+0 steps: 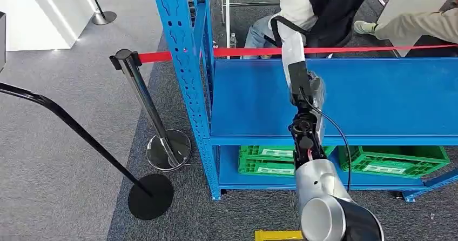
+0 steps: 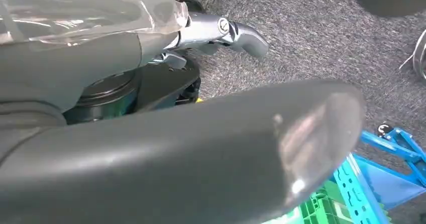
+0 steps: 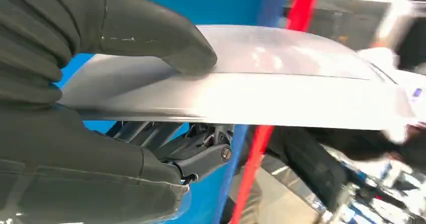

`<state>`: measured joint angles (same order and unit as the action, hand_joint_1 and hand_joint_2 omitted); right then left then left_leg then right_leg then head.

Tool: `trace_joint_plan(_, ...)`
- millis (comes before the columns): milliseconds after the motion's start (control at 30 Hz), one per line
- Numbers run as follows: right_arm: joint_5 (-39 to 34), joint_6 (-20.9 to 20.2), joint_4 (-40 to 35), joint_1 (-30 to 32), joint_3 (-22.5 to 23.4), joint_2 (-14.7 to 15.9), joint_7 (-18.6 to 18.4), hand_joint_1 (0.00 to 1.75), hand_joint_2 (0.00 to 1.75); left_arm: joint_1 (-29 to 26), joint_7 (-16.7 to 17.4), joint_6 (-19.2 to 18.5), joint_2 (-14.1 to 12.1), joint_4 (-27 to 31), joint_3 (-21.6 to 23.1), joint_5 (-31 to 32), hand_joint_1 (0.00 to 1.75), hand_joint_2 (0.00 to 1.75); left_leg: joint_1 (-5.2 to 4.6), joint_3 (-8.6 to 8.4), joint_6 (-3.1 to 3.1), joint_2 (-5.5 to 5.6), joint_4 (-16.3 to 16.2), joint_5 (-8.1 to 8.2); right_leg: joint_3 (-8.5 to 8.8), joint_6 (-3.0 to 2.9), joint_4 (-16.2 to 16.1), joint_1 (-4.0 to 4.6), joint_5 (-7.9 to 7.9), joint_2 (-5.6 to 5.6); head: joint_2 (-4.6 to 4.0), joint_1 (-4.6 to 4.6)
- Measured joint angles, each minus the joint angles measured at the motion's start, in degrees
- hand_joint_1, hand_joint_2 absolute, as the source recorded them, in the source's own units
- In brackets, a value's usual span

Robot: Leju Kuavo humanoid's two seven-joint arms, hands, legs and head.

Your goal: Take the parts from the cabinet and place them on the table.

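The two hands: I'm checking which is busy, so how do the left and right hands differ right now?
The right hand grips a flat silver-white part, raised over the blue shelf; the left hand holds nothing visible and hangs low over the grey carpet. The right thumb presses on the part; the left thumb lies free. Both wear grey covers.

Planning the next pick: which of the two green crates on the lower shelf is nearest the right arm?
The left green crate: in the head view the right arm crosses its end, while the other crate sits apart.

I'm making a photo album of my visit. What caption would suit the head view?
Right hand holds a white part above the blue shelf, green crates below.
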<state>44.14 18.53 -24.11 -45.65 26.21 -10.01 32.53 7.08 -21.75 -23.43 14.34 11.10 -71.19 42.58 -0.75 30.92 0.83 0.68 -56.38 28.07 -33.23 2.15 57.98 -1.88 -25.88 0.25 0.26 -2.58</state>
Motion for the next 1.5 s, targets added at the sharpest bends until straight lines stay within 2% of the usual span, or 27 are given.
trace_joint_plan(100, -6.1, -0.9, -4.3, 0.3, -0.5, -1.0, 4.5, 1.75, 1.75, 0.0, -0.5, 0.0, 0.0, 0.0, -0.3, -0.1, 0.00, 0.00, 0.00, 0.00, 0.00, 0.00, 0.0, 0.00, -0.02, 0.00, 0.0, 0.00, 0.00, 0.00, 0.00, 0.02)
trace_joint_plan(200, -14.2, -1.1, -12.8, 2.5, -3.2, -2.5, 4.9, 1.75, 1.75, 0.0, -1.2, 0.0, 0.0, 0.0, -0.5, -0.5, 0.00, 0.00, 0.00, 0.00, 0.00, 0.04, 0.0, 0.00, -0.03, 0.00, 0.0, 0.00, -0.01, -0.02, 0.00, 0.02)
trace_joint_plan(400, -26.5, 3.1, -37.4, 11.2, -15.3, -4.2, 5.9, 1.75, 1.75, -0.2, -1.9, 0.7, -0.2, 0.0, -1.4, -1.5, 0.00, 0.00, 0.00, 0.04, 0.00, 0.01, 0.0, 0.02, -0.08, 0.01, 0.0, 0.00, -0.03, -0.02, 0.00, 0.02)
trace_joint_plan(567, -29.4, 6.8, -57.0, 18.8, -24.5, -4.6, 7.1, 1.75, 1.75, -0.5, -2.1, 1.3, -0.4, 0.0, -2.2, -1.9, 0.00, 0.00, 0.00, 0.06, -0.02, 0.01, 0.0, 0.09, -0.11, 0.01, 0.0, 0.00, -0.05, -0.01, 0.00, 0.02)
trace_joint_plan(667, -30.1, 10.7, -68.3, 22.9, -29.7, -4.2, 7.3, 1.75, 1.75, -0.7, -2.3, 1.8, -0.5, 0.0, -2.4, -2.0, 0.00, 0.00, 0.00, 0.06, -0.02, 0.01, 0.0, 0.09, -0.09, 0.01, 0.0, 0.00, -0.06, -0.01, 0.00, 0.02)
trace_joint_plan(833, -30.3, 13.4, -81.6, 27.7, -37.5, -1.9, 7.3, 1.75, 1.75, -0.9, -0.9, 3.3, -0.5, 0.0, -2.5, -1.8, 0.00, 0.00, 0.00, 0.04, -0.05, -0.01, 0.0, 0.15, -0.04, 0.00, 0.0, 0.00, -0.06, 0.01, 0.00, 0.02)
trace_joint_plan(1067, -30.3, 17.0, -94.0, 34.7, -48.3, 3.6, 7.3, 1.75, 1.75, -0.9, 5.0, 6.6, -0.3, 0.0, -3.8, -2.8, 0.00, 0.00, 0.00, 0.03, -0.03, -0.01, 0.0, 0.18, 0.00, 0.00, 0.0, 0.00, -0.08, 0.00, 0.00, 0.02)
trace_joint_plan(1200, -29.9, 17.8, -97.2, 38.2, -53.7, 6.8, 7.3, 1.75, 1.75, -1.0, 7.4, 7.7, -0.1, 0.0, -4.0, -2.4, 0.00, 0.00, 0.00, 0.04, -0.01, -0.01, 0.0, 0.22, -0.01, 0.01, 0.0, 0.00, -0.10, 0.01, 0.00, 0.00)
trace_joint_plan(1500, -29.3, 17.6, -97.6, 41.0, -57.6, 9.0, 7.1, 1.75, 1.75, -1.0, 9.4, 10.3, -0.1, 0.0, -4.1, -1.9, 0.00, 0.00, 0.00, 0.00, -0.01, -0.01, 0.0, 0.22, 0.04, 0.01, 0.0, 0.00, -0.09, 0.00, 0.00, 0.02)
